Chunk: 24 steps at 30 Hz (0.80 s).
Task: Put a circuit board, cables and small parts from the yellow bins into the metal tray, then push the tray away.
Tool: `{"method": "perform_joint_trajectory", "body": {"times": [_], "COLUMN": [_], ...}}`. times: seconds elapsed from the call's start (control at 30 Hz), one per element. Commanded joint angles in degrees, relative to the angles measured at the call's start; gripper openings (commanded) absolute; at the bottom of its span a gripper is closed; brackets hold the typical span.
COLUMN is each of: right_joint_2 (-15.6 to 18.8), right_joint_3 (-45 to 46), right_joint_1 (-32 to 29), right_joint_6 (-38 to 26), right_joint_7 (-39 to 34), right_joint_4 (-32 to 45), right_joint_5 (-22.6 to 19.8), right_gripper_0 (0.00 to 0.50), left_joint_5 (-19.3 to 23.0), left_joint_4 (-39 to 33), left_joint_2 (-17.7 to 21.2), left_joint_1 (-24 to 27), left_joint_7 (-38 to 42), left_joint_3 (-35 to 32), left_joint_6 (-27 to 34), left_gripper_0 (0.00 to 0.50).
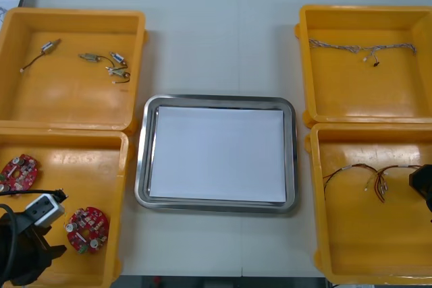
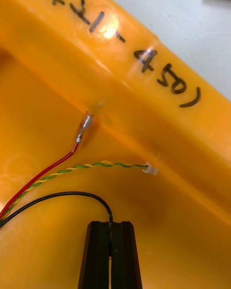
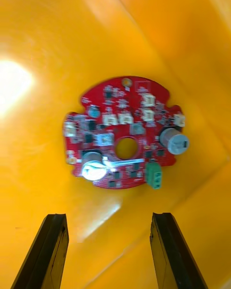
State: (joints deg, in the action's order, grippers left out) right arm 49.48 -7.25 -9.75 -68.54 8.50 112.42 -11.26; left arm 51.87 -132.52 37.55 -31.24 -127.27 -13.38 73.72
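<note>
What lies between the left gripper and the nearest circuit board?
Left wrist view: bare bin floor between the left gripper and the circuit board; right gripper holds a black cable.

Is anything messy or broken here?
No, nothing stands out. The metal tray sits straight between the yellow bins. The left hand hangs open over a red circuit board, and the right hand pinches a black cable.

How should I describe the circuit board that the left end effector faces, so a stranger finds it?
Look in the near yellow bin on the robot's left. Of two round red boards there, it is the circuit board closer to the metal tray, ahead of the open left end effector; the other board lies near the bin's outer wall.
</note>
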Motion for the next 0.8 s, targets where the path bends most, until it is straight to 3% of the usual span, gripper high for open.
{"method": "perform_joint_trajectory", "body": {"times": [0.03,0.4,0.6,0.8], "right_joint_2": [-0.61,-0.61,-0.70,-0.79], "right_joint_3": [-1.10,-1.01,-1.01,-0.66], "right_joint_1": [1.66,2.89,2.63,0.96], "right_joint_6": [-5.20,-16.01,-21.37,-24.53], "right_joint_7": [-0.68,0.64,1.26,1.70], "right_joint_4": [2.98,10.80,15.99,20.82], "right_joint_5": [0.63,0.54,0.36,-0.78], "right_gripper_0": [0.000,0.000,0.000,0.000], "left_joint_5": [-0.28,-10.74,-14.78,-15.75], "left_joint_4": [-1.69,-1.69,-0.63,1.04], "left_joint_2": [2.44,1.38,0.24,-0.99], "left_joint_1": [4.00,7.43,7.34,7.34], "left_joint_7": [4.92,19.78,21.53,21.01], "left_joint_3": [-1.21,5.38,9.16,10.39], "left_joint_6": [2.13,2.48,1.69,0.81], "left_gripper_0": [0.500,0.500,0.500,0.500]}}
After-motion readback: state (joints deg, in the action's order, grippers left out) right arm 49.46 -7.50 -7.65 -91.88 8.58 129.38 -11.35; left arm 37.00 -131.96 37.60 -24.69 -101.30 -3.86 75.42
